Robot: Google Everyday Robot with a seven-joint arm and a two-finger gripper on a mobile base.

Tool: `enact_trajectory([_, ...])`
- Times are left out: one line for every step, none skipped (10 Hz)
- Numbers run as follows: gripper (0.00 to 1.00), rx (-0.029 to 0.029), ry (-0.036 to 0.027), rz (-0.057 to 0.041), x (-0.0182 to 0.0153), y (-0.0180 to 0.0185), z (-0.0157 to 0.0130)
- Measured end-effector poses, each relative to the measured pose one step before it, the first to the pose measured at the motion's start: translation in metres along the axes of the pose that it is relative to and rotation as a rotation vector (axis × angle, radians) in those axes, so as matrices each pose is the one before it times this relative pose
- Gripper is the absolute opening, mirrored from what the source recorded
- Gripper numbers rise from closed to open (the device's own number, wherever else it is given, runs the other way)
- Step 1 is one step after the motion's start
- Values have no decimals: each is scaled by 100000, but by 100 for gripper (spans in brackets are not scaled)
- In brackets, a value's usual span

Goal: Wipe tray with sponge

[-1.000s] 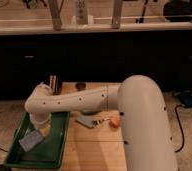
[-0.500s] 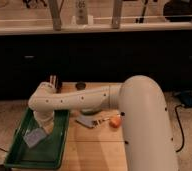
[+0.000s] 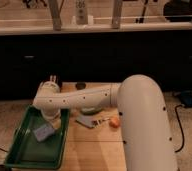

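Observation:
The dark-green tray (image 3: pixel 24 155) lies at the table's left front corner, its long side running away from me. Inside it, toward the far right part, my gripper holds the pale blue-grey sponge (image 3: pixel 44 132). My white arm reaches from the right across the table, and its gripper (image 3: pixel 52 119) points down into the tray, closed on the sponge's far edge.
On the wooden table (image 3: pixel 96 150) right of the tray lie a flat blue-grey piece (image 3: pixel 86 121) and a small orange object (image 3: pixel 114 121). A dark can (image 3: pixel 53 79) and a small dark item (image 3: pixel 80 85) sit near the far edge. A dark counter stands behind.
The sponge has slid from the tray's near-left middle toward its far right, and the gripper has moved the same way with it.

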Motion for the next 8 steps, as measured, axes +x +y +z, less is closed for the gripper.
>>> enact_trajectory([1, 316, 2415, 657, 792, -642, -22])
enact_trajectory([1, 438, 976, -1142, -202, -917, -111])
enact_trajectory([1, 54, 1316, -3017, -560, -814, -106])
enact_trajectory([1, 309, 623, -4173, -1209, -1009, -122])
enact_trajectory([1, -487, 859, -7212, -2037, -1096, 43])
enact_trajectory([1, -930, 592, -3832, -1326, -505, 111])
enact_trajectory([1, -1316, 787, -2763, -945, -221, 274])
enact_trajectory([1, -1694, 634, -2221, -851, 70, 341])
